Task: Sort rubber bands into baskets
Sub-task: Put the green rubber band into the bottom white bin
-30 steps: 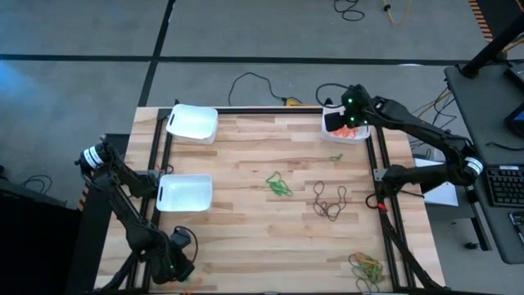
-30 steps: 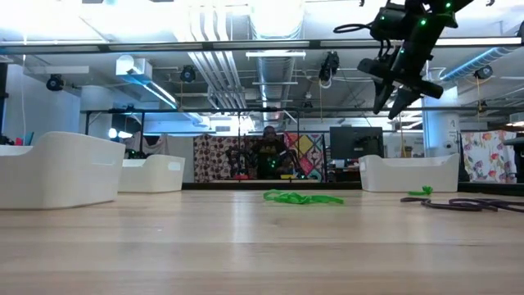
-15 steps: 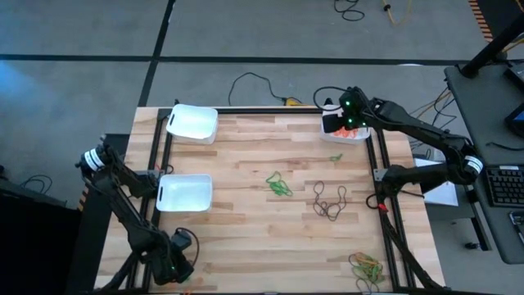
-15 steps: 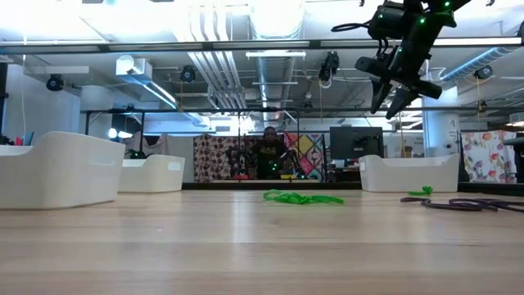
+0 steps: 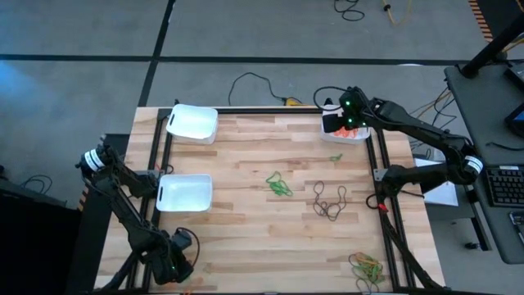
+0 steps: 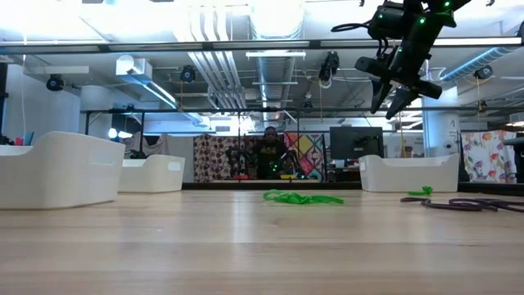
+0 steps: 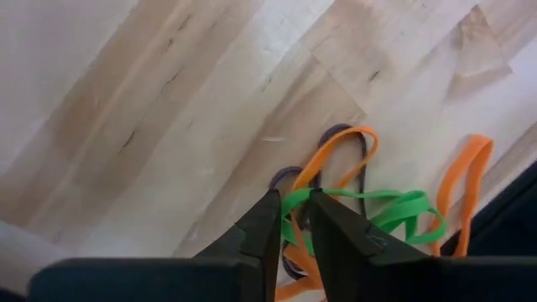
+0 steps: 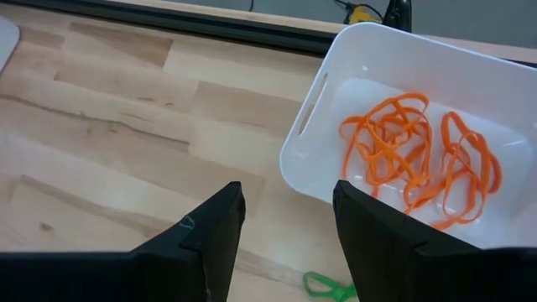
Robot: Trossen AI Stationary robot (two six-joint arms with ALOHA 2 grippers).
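Right hand (image 6: 396, 92) hangs high over the counter's (image 5: 270, 221) far right corner, fingers partly open and gripping nothing. Left hand (image 7: 289, 226) sits low at the near left corner, fingers nearly closed above a small green-and-orange tangle (image 7: 369, 201). Three baskets (image 5: 192, 122) stand on the counter: two on the left, one far right holding orange bands (image 8: 415, 159). Green bands (image 5: 278, 183) lie mid-counter, dark bands (image 5: 330, 201) just right of them, and mixed bands (image 5: 367, 266) near the front right.

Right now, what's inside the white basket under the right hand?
The basket holds a tangle of orange rubber bands. The open right hand hovers above its near edge. Anything lying beneath the tangle is hidden.
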